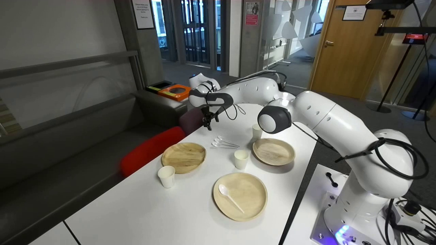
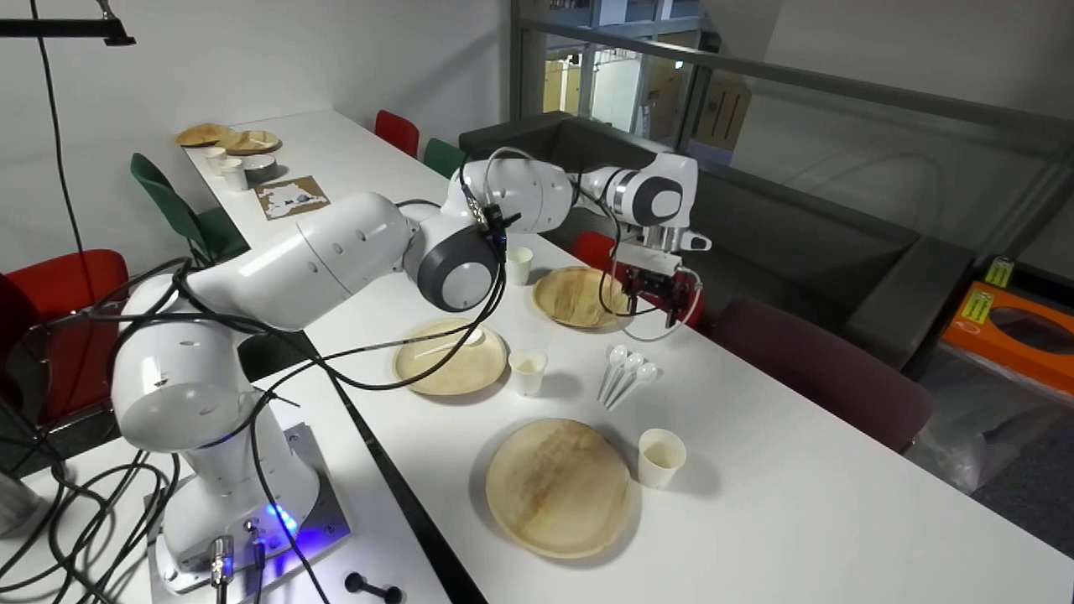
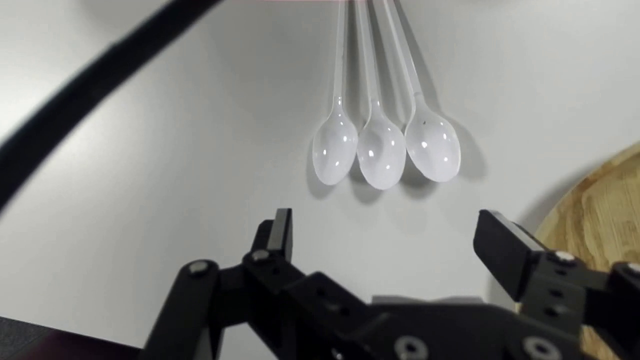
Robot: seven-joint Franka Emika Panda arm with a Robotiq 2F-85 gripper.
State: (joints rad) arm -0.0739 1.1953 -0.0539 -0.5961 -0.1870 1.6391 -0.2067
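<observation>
My gripper (image 3: pixel 384 215) is open and empty above the white table. It also shows in both exterior views (image 1: pixel 213 124) (image 2: pixel 651 315). Three white plastic spoons lie side by side on the table: a left spoon (image 3: pixel 335 147), a middle spoon (image 3: pixel 381 150) and a right spoon (image 3: pixel 434 142) in the wrist view. Their bowls lie just beyond the fingertips, and their handles run off the top edge. The fingers touch none of them. The edge of a wooden plate (image 3: pixel 612 210) shows beside the right finger. A fourth white spoon (image 1: pixel 231 199) lies on a pale plate (image 1: pixel 252 189).
A third plate (image 2: pixel 558 491) lies nearer the robot's side. Paper cups stand by the plates: one (image 1: pixel 167 177), another (image 1: pixel 241 159) and another (image 2: pixel 661 460). A red chair (image 1: pixel 150 149) and a maroon chair (image 2: pixel 822 369) stand along the far table edge. A black cable (image 3: pixel 90 90) crosses the wrist view.
</observation>
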